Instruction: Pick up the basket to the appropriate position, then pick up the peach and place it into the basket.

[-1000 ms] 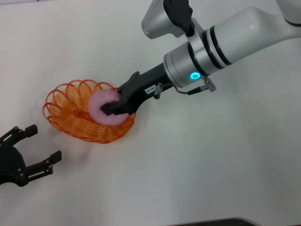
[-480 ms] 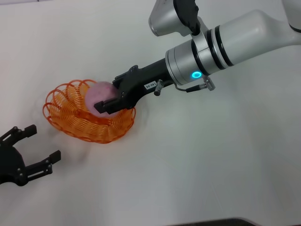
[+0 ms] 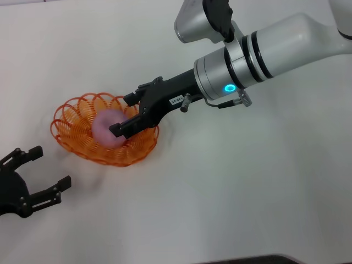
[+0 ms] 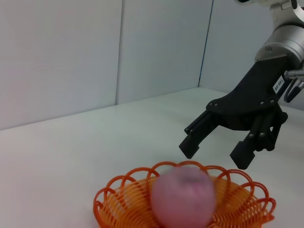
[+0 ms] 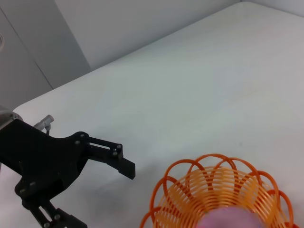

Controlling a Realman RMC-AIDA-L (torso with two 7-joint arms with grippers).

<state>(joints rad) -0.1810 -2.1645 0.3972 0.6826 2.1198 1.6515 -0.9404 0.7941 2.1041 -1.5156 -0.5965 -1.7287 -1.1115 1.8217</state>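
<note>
Pink peach inside orange basket

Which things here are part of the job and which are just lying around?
Part of the job: the basket; the peach lying in it; the right hand, open above the basket.

Not in use: the left hand, open, off beside the basket; the table.

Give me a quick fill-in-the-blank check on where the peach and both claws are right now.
1. The peach lies inside the ____.
2. The right claw above the basket has its fingers ____.
3. The left claw rests open on the ____, apart from the basket.
4. The peach is held by ____ claw.

Missing words: basket; open; table; neither
</note>
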